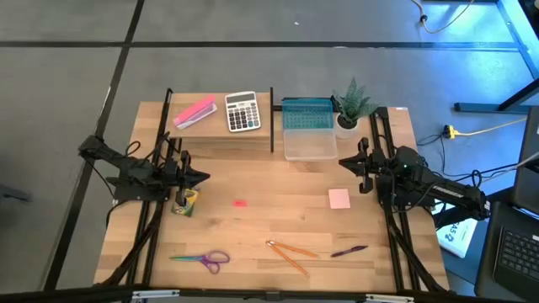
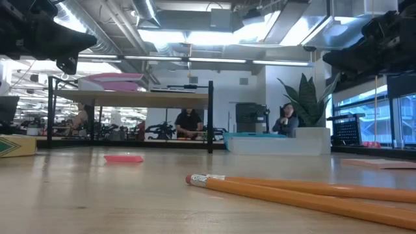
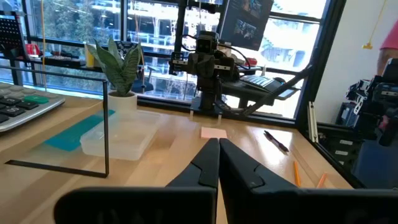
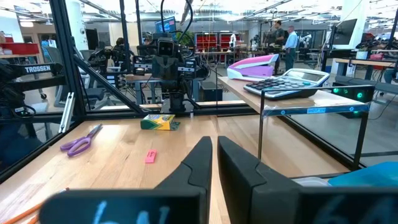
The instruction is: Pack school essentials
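On the table lie a yellow-green crayon box (image 1: 185,202), a tiny red eraser (image 1: 240,203), a square pink notepad (image 1: 339,199), purple-handled scissors (image 1: 202,258), two orange pencils (image 1: 290,252) and a purple pen (image 1: 348,251). A clear container (image 1: 310,145) stands at the far middle, with a teal lid (image 1: 307,114) behind it. My left gripper (image 1: 205,177) hovers level over the crayon box, shut and holding nothing. My right gripper (image 1: 344,162) hovers level near the container's right end, shut and holding nothing.
A raised wooden shelf (image 1: 215,130) at the far left carries a grey calculator (image 1: 242,111) and a pink-and-white stapler. A potted plant (image 1: 351,105) stands at the far right. Black frame rails run along both table sides.
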Controlling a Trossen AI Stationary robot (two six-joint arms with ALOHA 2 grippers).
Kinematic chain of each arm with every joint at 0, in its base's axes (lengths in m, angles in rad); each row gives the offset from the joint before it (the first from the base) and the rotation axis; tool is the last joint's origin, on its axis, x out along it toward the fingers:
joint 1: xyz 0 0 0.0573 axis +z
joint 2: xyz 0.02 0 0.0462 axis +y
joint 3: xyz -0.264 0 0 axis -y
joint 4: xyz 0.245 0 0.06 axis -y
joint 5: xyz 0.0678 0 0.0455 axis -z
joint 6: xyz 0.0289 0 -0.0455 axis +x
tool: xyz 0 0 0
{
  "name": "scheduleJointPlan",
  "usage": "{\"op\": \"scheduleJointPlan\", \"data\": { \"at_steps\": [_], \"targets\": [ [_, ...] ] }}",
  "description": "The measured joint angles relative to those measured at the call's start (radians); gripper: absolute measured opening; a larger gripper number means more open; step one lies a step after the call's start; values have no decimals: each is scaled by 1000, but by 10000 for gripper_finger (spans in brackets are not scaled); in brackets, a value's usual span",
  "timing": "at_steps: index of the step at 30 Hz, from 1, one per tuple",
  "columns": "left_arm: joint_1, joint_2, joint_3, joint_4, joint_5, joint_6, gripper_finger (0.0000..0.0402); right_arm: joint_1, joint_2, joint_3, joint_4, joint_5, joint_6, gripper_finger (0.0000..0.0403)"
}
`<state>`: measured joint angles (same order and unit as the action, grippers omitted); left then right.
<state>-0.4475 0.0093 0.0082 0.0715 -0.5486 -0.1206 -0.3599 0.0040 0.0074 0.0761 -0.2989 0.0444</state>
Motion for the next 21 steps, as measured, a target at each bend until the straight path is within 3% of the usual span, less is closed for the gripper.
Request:
{"op": "scheduleJointPlan", "data": {
  "at_steps": [11,16,21],
  "targets": [
    [0,0,0,0,0,0,0,0,0,0,2,-3,25,30],
    [0,0,0,0,0,0,0,0,0,0,2,-70,29,30],
    [0,0,0,0,0,0,0,0,0,0,1,-72,56,30]
  ]
}}
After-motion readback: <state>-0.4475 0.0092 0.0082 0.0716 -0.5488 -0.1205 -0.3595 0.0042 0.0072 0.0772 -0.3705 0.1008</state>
